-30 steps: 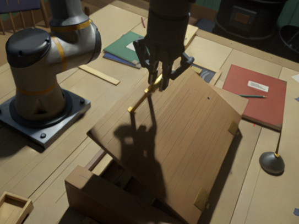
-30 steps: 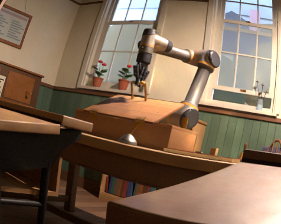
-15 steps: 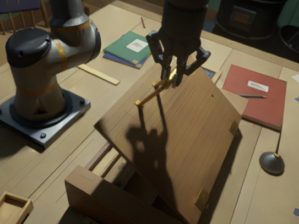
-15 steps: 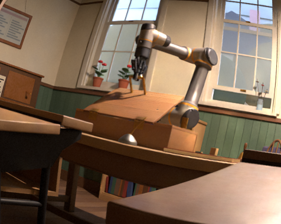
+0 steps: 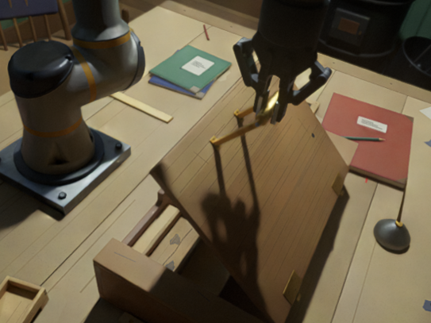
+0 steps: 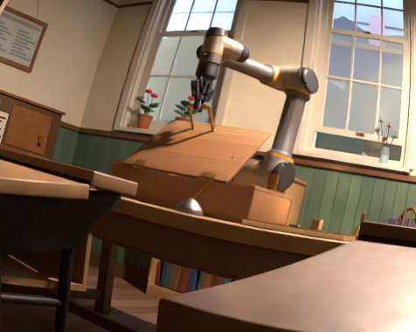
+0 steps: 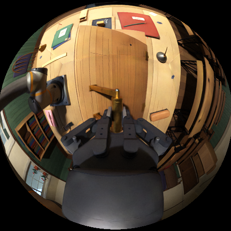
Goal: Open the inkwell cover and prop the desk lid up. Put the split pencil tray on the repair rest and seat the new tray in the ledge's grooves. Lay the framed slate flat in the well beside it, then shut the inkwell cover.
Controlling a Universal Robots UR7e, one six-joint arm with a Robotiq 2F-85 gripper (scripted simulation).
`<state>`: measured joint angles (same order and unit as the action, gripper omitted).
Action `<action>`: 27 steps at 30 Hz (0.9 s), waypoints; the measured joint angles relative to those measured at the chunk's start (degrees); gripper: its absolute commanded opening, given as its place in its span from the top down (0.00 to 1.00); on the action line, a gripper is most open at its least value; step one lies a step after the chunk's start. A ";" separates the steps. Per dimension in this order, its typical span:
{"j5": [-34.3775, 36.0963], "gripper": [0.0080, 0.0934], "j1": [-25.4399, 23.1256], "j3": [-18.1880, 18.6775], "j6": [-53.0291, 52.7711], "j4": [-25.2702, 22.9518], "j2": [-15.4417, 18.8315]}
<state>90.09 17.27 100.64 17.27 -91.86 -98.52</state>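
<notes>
The desk well [image 5: 166, 239] is mostly hidden under the raised desk lid [image 5: 260, 188], and only a strip with wooden rails shows at the open side. The lid is a wide plank board tilted up on brass hinges [image 5: 292, 286]. A brass U-shaped handle [image 5: 242, 125] stands on its raised edge. My gripper [image 5: 270, 108] is above that edge, its fingers closed on the handle's bar [image 7: 116, 110]. A small wooden tray [image 5: 14, 304] sits on the tabletop at the near left corner. I cannot make out the inkwell cover or the slate.
My arm's base [image 5: 56, 164] is bolted to the table left of the desk. A green book [image 5: 190, 68] and a wooden ruler [image 5: 142, 107] lie behind it. A red book [image 5: 369, 137] with a pencil lies right of the lid, a grey domed weight [image 5: 390, 233] nearer.
</notes>
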 measured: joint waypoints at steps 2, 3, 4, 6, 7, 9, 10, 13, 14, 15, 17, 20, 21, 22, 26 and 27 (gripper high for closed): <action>0.00 1.00 -0.17 -0.85 -0.17 0.23 0.61; 0.00 1.00 -0.26 -1.28 -0.26 0.34 0.92; -0.01 1.00 -0.34 -1.70 -0.34 0.46 1.22; -0.01 1.00 -0.51 -2.54 -0.50 0.67 1.84; -0.01 1.00 -0.59 -2.96 -0.59 0.78 2.15; -0.01 1.00 -0.75 -3.80 -0.75 0.99 2.76; -0.01 1.00 -0.83 -4.21 -0.83 1.09 3.07; -0.02 1.00 -1.06 -5.44 -1.06 1.39 3.99; -0.02 1.00 -1.14 -5.85 -1.13 1.49 4.30; -0.02 1.00 -1.21 -6.25 -1.21 1.58 4.60; -0.02 1.00 -1.36 -7.05 -1.36 1.76 5.21; -0.03 1.00 -1.57 -8.23 -1.57 2.03 6.11; -0.03 1.00 -1.64 -8.62 -1.64 2.11 6.41; -0.03 1.00 -1.71 -9.00 -1.71 2.20 6.71; -0.03 1.00 -1.97 -10.52 -1.97 2.52 7.88; -0.03 1.00 -2.04 -10.89 -2.04 2.60 8.17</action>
<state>90.05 15.24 89.76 15.23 -89.26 -90.35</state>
